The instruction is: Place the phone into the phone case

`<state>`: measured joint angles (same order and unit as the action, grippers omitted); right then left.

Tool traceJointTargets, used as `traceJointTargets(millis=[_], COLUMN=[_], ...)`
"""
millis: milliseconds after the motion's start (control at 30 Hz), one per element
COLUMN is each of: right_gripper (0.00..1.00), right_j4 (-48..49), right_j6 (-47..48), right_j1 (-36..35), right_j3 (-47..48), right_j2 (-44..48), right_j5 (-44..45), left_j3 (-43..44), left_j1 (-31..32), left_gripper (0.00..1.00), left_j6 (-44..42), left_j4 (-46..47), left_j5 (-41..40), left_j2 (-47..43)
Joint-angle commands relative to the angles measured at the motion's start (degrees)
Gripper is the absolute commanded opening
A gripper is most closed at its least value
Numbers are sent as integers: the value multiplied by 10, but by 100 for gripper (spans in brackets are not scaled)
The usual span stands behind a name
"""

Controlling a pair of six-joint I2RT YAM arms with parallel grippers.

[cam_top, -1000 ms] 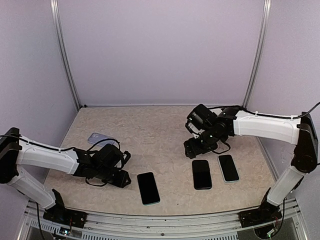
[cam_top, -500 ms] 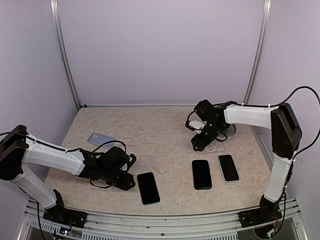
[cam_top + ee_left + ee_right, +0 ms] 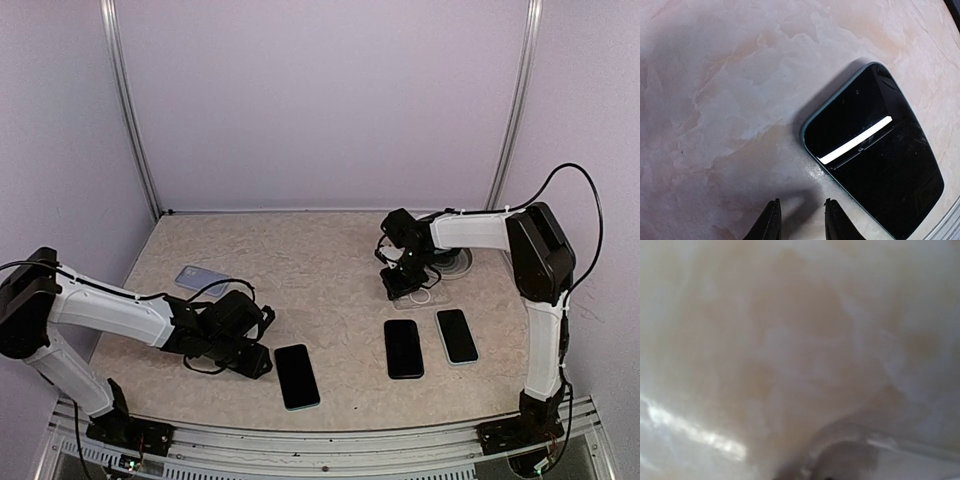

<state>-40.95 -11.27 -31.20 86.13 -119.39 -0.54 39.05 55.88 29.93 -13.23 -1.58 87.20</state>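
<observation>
The left arm [image 3: 105,308] and right arm [image 3: 470,232] are built of smooth white tubular shells joined by black joint housings. A thin black cable [image 3: 575,166] loops off the right one. The left gripper [image 3: 801,202] has slim black tapered fingers [image 3: 771,222].

Three dark phones are counted on the table [image 3: 310,255]: a left phone [image 3: 297,376], a middle phone [image 3: 403,348] and a right phone [image 3: 457,336]. One bluish phone case [image 3: 200,277] is seen, and a second, clear phone case [image 3: 424,293] is only faintly made out. Two arms are counted, the left arm [image 3: 110,310] and the right arm [image 3: 480,230].
</observation>
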Motion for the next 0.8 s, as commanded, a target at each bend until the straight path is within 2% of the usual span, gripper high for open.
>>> traceJointTargets(millis=[0,200,300,400,533,567,600,633,767], right_gripper=[0,0,0,0,0,0,0,0,0], right_j4=[10,111,195,275,411,444,475,488,543], right_j6=[-60,-127,-191,-256,-346,-360,-375,-387,-399], right_j1=[0,0,-10,-49,-134,-153,-169,-181,-228], right_j3=[-15,-25,-51,-72,-125,-136,-144,-151,-165], right_j2=[6,119,193,266,351,365,375,382,392], right_j5=[-42,-133,-162,-128,-35,-15,-2,12,58], left_j3=[21,55,65,47,26,26,31,37,76], left_j1=[0,-2,0,7,50,57,63,67,72], left_gripper=[31,34,41,59,80,90,95,98,99], left_j6=[-10,-35,-62,-109,-264,-304,-345,-377,-435], left_j4=[-17,-10,54,190,411,450,480,500,524], left_j5=[-17,-79,-126,-158,-199,-207,-209,-207,-160], left_j2=[-9,-67,-104,-141,-153,-145,-137,-122,-80])
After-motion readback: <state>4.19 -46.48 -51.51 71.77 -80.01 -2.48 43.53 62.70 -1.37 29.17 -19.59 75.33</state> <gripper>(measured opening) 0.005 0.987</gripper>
